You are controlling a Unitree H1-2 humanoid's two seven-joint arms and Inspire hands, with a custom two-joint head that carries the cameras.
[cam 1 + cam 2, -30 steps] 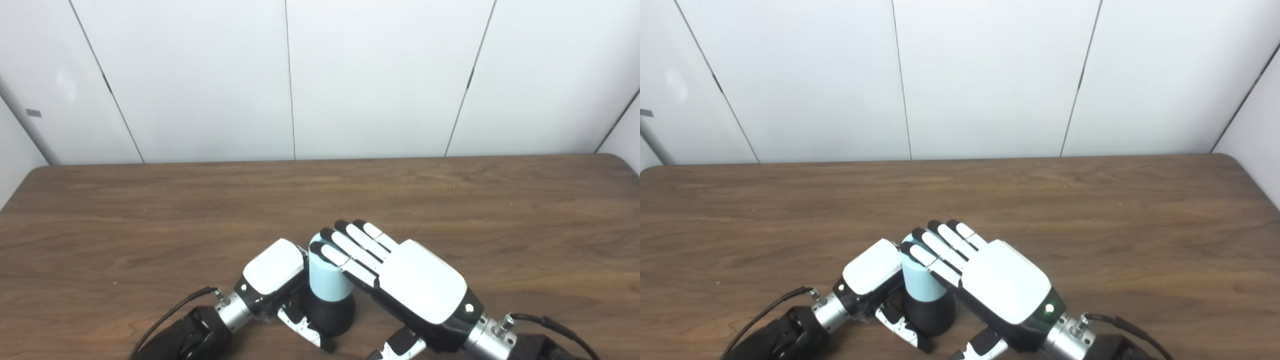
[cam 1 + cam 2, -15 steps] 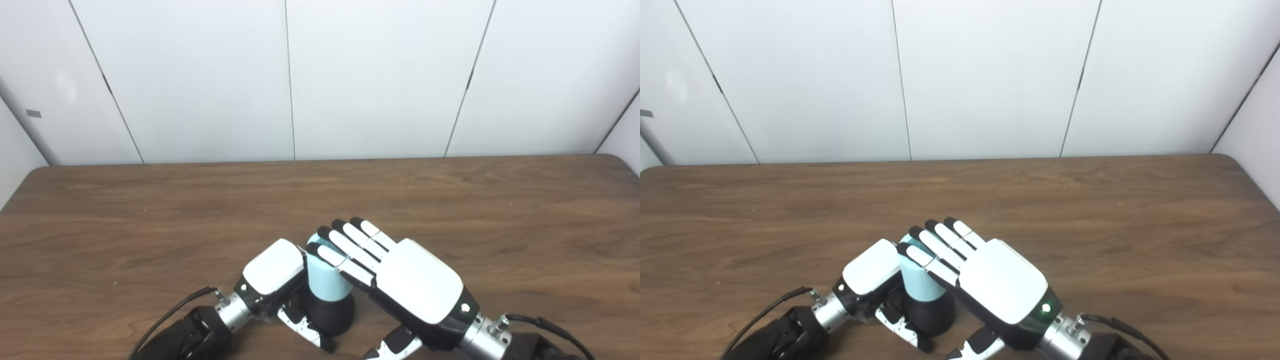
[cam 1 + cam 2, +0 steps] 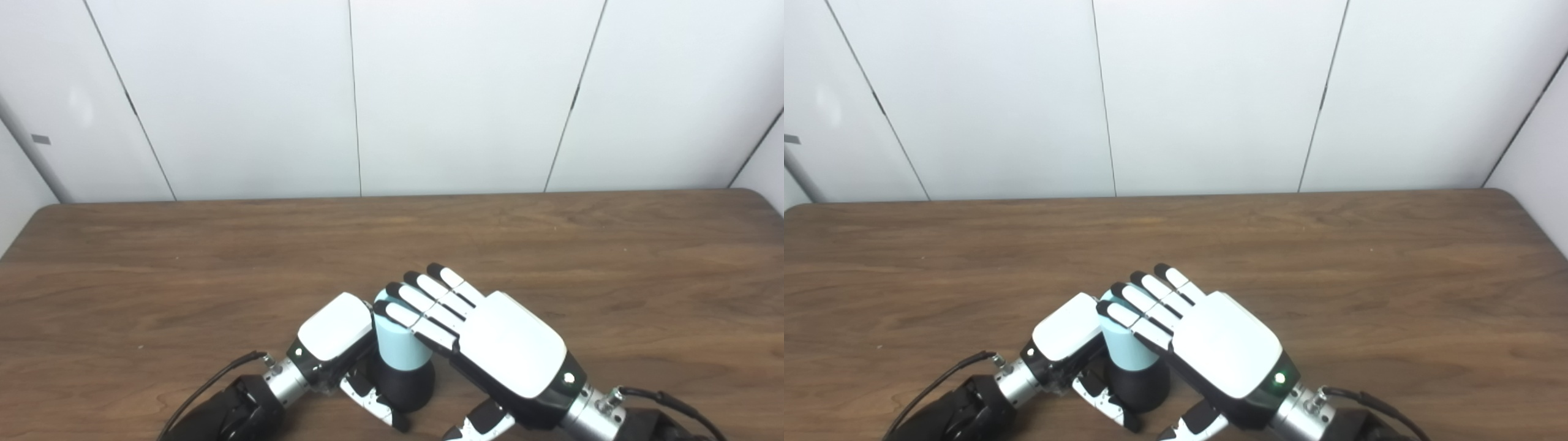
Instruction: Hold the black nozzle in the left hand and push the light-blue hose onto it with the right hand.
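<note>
The right hand [image 3: 490, 346] lies flat, fingers slightly bent and spread, over the top of the hose [image 3: 398, 343], hiding its rim. The left hand [image 3: 337, 343] wraps the nozzle [image 3: 404, 386]; its fingers are mostly hidden. Both stand upright on the table [image 3: 184, 275].

surface: wooden table [image 3: 184, 257], dark brown, grain running left to right, rounded far corners | backdrop: white wall panels [image 3: 245, 92] behind the table's far edge, split by thin dark seams (some slanted, one near vertical) | small grey tag [image 3: 41, 139] on the left panel
</note>
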